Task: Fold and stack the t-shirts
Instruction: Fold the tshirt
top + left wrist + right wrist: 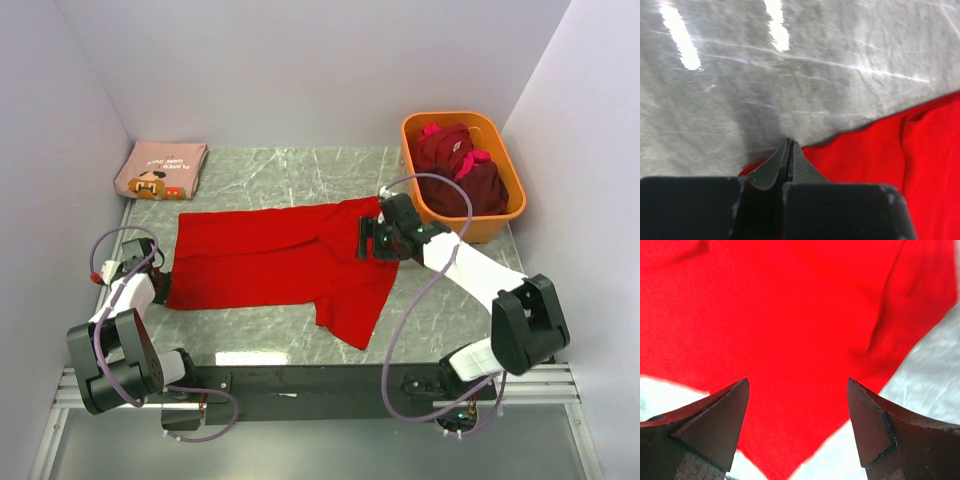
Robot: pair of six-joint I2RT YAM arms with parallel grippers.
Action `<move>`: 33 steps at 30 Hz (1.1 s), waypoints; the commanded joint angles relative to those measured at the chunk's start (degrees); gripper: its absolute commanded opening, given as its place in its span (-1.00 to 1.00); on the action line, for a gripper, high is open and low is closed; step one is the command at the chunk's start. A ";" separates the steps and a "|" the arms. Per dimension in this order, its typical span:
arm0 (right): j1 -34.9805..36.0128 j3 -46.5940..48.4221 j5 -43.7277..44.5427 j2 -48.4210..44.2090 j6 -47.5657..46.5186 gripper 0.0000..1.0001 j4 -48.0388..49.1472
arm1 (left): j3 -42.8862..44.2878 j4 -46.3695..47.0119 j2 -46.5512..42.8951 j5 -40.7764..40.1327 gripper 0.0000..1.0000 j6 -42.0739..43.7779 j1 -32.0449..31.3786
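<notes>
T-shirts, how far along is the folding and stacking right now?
Done: one pink printed tee lies folded at the far left corner. In hand: the red t-shirt lies partly folded; the left fingers are shut at its edge, the right fingers open above its other end. Left: maroon tees sit crumpled in the orange tub, so most remains.

A partly folded t-shirt (270, 260) is laid across the table (290, 170); a folded t-shirt (160, 170) is set in the far left corner; crumpled t-shirts (460, 170) are kept in a tub (485, 228) far right.
</notes>
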 commanded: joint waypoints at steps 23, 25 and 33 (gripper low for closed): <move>36.42 -7.30 -1.88 -2.09 -1.73 0.57 -12.82 | -2.46 2.71 -8.73 4.14 -0.99 0.48 -0.12; 36.43 -7.04 -0.04 -1.12 -0.93 0.56 -12.82 | -2.46 1.83 -8.73 2.99 -0.99 0.04 -0.04; 36.51 -8.79 5.51 3.81 1.79 0.26 -14.14 | -3.16 2.97 -8.47 3.69 -0.99 0.39 -0.04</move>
